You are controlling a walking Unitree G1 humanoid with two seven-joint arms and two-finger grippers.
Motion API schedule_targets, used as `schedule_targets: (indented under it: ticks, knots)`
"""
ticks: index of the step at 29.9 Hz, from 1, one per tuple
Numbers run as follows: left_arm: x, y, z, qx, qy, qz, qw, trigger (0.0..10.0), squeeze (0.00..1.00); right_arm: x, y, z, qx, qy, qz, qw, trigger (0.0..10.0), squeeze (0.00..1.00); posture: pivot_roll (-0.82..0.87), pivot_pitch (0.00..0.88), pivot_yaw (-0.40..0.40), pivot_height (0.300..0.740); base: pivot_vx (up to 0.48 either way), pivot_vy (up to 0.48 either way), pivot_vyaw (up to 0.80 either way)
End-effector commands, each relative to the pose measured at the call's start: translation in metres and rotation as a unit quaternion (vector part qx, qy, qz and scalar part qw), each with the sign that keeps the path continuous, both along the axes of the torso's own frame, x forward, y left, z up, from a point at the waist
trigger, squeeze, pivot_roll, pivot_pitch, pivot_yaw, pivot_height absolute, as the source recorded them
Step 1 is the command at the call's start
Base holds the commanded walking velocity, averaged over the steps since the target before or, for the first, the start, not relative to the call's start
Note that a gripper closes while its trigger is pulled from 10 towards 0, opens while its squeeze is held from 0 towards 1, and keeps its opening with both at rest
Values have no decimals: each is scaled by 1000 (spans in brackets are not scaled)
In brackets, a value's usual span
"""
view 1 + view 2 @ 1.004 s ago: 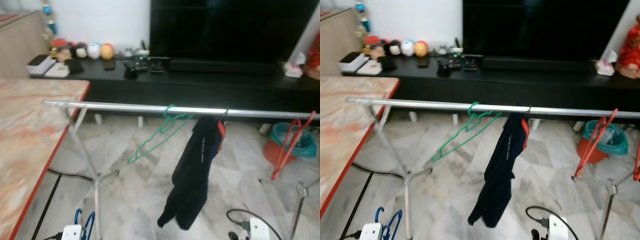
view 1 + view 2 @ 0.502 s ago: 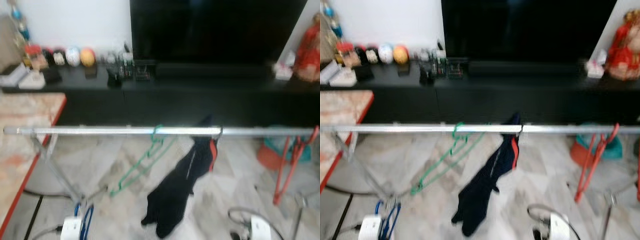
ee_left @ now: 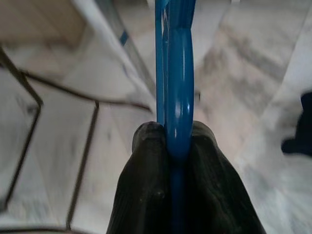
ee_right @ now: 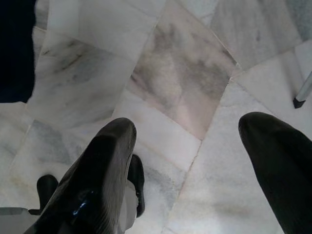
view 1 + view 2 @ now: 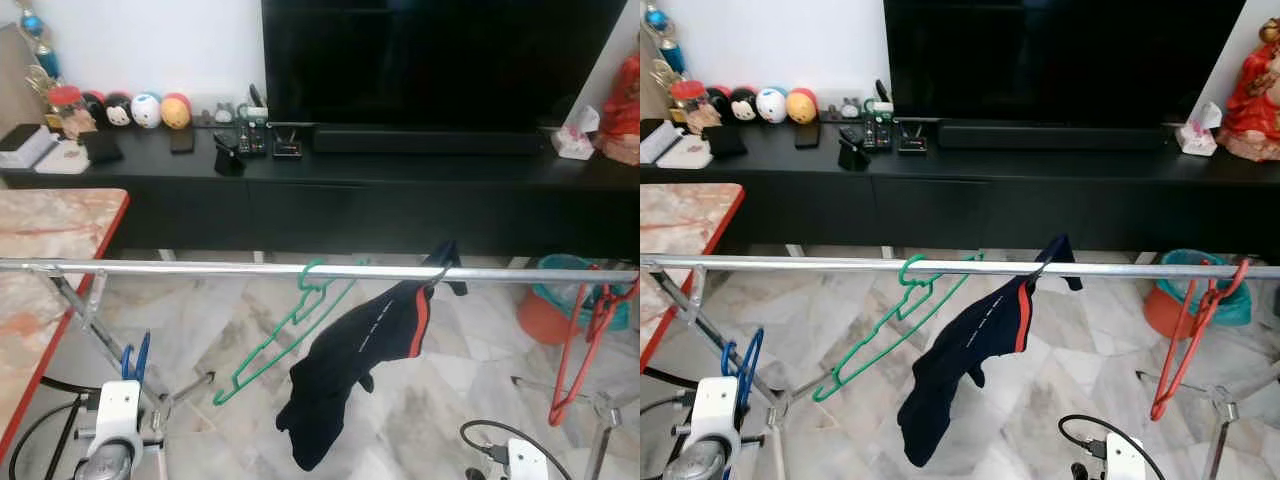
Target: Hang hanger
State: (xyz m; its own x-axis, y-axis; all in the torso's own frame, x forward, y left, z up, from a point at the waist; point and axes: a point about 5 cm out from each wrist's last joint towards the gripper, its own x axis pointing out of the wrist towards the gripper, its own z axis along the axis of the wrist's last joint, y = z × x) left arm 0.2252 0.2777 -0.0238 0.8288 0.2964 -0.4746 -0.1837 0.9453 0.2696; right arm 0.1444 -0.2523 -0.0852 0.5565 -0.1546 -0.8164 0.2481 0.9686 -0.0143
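Left hand (image 3: 168,146) clenched on blue hanger (image 3: 175,73), right hand (image 4: 187,146) released over floor (image 4: 185,78)

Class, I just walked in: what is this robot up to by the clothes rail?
The left gripper is shut on a blue hanger, held low, below the metal rail. A green hanger, a dark garment and a red hanger already hang there. The right gripper is open over the floor.

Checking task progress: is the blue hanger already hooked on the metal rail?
No, the blue hanger is clamped in the left gripper, below the rail.
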Motion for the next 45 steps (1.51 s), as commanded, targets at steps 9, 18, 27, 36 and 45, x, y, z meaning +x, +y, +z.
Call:
schedule_targets:
  ticks: [9, 18, 27, 36, 45]
  knots:
    - [40, -27, 36, -7, -97, -159, 983, 10000, 0, -1, -2, 0, -5, 5, 9, 1000, 10000, 0, 19, 0, -22, 740, 0, 0, 0]
    - [55, -48, 56, -12, -119, -289, 950, 10000, 0, 0, -3, 1, -6, 4, 8, 1000, 10000, 0, 15, 0, -18, 740, 0, 0, 0]
    - [61, -60, 73, 0, -138, -363, 922, 10000, 0, 1, -3, 1, -7, 2, 7, 1000, 10000, 0, 12, 0, -16, 740, 0, 0, 0]
    - [88, -64, 96, 3, -174, -321, 931, 10000, 0, 2, -2, 1, -6, 2, 7, 1000, 10000, 0, 8, 0, -13, 740, 0, 0, 0]
    - [110, -71, 99, -8, -134, -281, 950, 10000, 0, 2, -2, 1, -6, 2, 7, 1000, 10000, 0, 4, 0, -16, 740, 0, 0, 0]
